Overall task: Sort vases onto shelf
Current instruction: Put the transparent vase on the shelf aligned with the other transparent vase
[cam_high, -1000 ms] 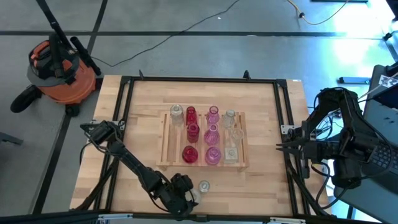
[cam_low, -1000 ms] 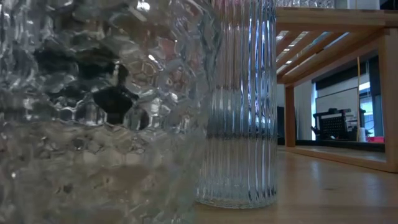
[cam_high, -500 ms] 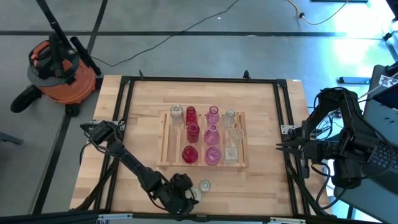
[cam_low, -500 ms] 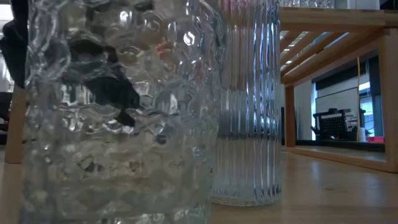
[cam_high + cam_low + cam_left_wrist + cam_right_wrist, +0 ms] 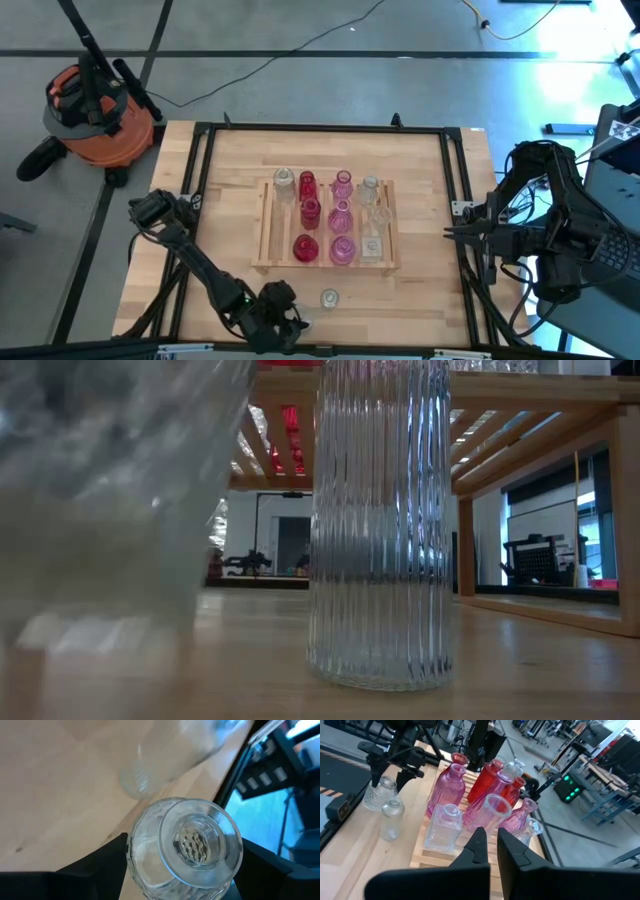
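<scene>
One clear vase (image 5: 184,850) sits btwn left claw (image 5: 182,865) fingers.

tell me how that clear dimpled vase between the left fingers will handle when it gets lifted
The clear dimpled vase looks like thin glass, so probably fragile and light. Its rounded body may slip or twist in the left gripper, though the dimples should give some bite. Set down carelessly it could knock the ribbed vase standing beside it.
</scene>
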You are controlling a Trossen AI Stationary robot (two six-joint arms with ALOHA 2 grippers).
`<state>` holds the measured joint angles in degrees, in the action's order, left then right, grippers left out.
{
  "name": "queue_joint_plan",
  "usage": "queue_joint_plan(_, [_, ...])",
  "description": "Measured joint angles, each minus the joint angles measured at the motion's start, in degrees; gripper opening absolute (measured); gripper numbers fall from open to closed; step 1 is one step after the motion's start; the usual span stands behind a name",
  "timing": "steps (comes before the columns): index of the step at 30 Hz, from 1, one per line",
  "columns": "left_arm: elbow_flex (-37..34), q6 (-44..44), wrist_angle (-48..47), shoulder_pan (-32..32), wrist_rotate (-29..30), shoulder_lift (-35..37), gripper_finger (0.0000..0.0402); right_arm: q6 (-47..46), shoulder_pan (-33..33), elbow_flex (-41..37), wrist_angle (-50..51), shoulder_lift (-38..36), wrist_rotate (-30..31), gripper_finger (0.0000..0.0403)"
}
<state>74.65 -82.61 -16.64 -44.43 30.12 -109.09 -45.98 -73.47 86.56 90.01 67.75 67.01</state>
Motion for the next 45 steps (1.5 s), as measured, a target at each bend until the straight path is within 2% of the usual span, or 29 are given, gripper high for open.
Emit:
queue_joint_plan(7, [0.09,-1.5,-4.02,-0.54,3.4,2.3,0.0287,1.39,0.99,0.0,0.01,-0.01,0.37,0.0001])
queue_joint_plan(14, [0.09,-1.85,-4.98,-0.58,4.8,4.15,0.0287,3.09,5.43,0.0,0.03,-0.02,-3.64,0.0001])
queue_joint_plan(29, [0.2,0.42,-6.08,-3.87,16.69,15.31,0.0286,9.0,11.56,0.0,0.01,0.0,-4.68,0.0001])
queue_joint_plan(34, [0.2,0.64,-11.63,-3.95,18.42,19.41,0.0286,9.68,12.88,0.0,0.01,0.0,-4.71,0.0001])
queue_joint_plan(45, [0.22,0.66,-29.92,-1.87,18.57,28.17,0.0284,10.23,12.86,0.0,0.01,0.0,-5.15,0.0001])
